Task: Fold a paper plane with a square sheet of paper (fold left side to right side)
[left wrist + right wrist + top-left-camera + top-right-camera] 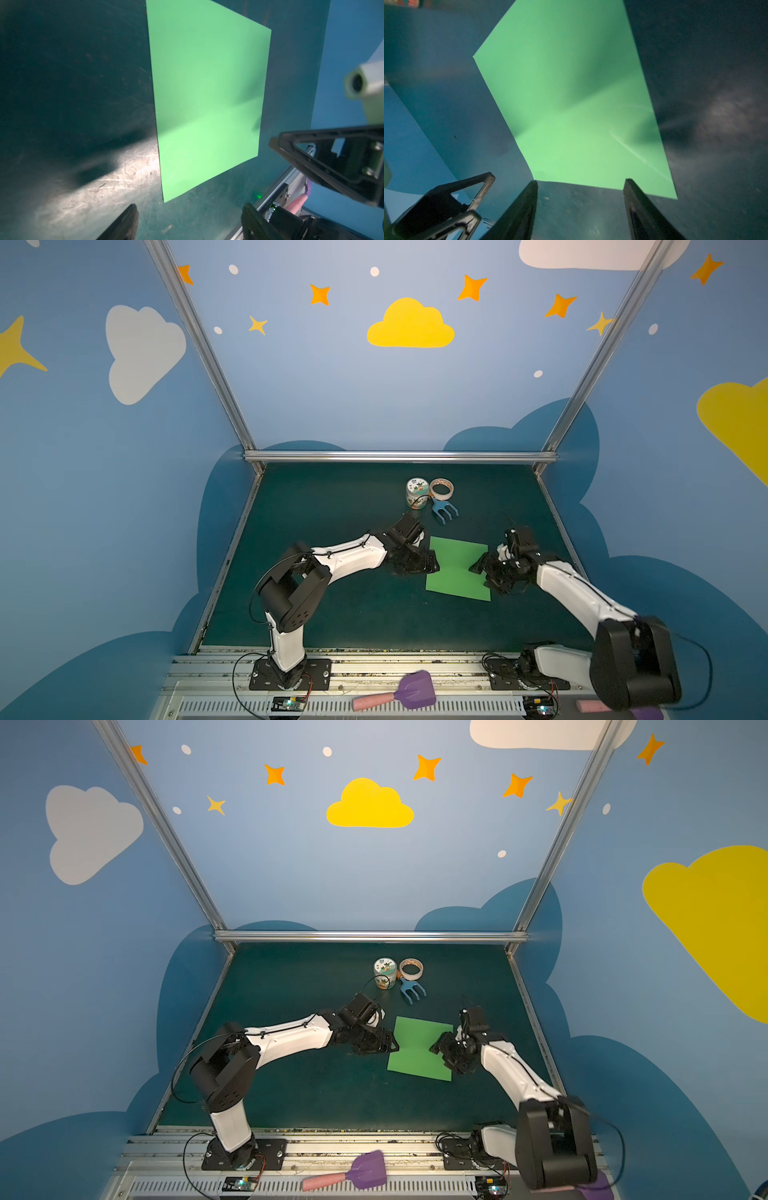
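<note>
The square sheet of paper (457, 568) (419, 1048) is bright green and lies flat on the dark green table (332, 614), right of centre, in both top views. My left gripper (434, 562) (189, 218) is at its left edge, open, with only bare table between its fingers. A paper (207, 93) corner lies just ahead of it, apart. My right gripper (481, 576) (580, 187) is at the right edge, open, fingertips right at the paper (571, 104) border, holding nothing. Soft shadow bands cross the sheet. No paper plane shape is in view.
Behind the paper stand a small printed jar (417, 491), a tape roll (441, 488) and a blue toy rake (444, 510). A purple shovel with a pink handle (399, 695) lies on the front rail. Metal frame bars (399, 456) and blue walls border the table.
</note>
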You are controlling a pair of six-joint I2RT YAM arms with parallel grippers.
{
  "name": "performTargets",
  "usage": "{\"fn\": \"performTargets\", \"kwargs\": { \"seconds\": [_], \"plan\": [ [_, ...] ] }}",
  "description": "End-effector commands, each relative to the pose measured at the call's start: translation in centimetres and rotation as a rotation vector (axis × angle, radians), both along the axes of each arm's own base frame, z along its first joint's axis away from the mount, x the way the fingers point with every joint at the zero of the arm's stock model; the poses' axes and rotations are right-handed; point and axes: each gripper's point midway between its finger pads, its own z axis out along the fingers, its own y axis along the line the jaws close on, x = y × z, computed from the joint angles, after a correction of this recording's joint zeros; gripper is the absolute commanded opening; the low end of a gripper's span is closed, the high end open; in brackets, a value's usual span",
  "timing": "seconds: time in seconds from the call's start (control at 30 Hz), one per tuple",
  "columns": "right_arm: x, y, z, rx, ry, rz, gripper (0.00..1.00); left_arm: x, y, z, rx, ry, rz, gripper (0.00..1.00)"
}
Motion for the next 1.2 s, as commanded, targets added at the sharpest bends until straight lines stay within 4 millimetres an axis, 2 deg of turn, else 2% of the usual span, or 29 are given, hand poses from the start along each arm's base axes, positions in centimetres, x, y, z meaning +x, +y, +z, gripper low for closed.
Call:
{"fn": "performTargets", "kwargs": {
  "seconds": [0.0, 0.17, 0.43, 0.73, 1.03, 1.17],
  "plan": [
    [-3.8, -1.7, -1.9, -0.041, 0.097, -0.096, 0.66, 0.2, -1.8, 1.2, -0.035, -0.012, -0.062, 0.79],
    [-6.3, -2.7, -3.2, -0.037, 0.082, -0.174, 0.66, 0.6, -4.1, 1.1, -0.047, -0.013, -0.134, 0.79],
    [-7.0, -3.2, -4.9, -0.030, 0.056, -0.229, 0.64, 2.2, -6.5, -1.1, -0.009, -0.006, -0.185, 0.79],
    [-5.8, -3.1, -6.2, 0.000, 0.009, -0.278, 0.53, 2.0, -6.3, -4.3, 0.037, 0.034, -0.201, 0.79],
    [-5.1, -3.7, -6.7, -0.013, 0.015, -0.346, 0.52, 1.6, -5.9, -5.6, 0.058, 0.057, -0.202, 0.79],
    [-5.8, -4.0, -6.5, -0.032, 0.066, -0.373, 0.54, 1.6, -5.6, -5.7, 0.066, 0.058, -0.201, 0.79]
  ]
}}
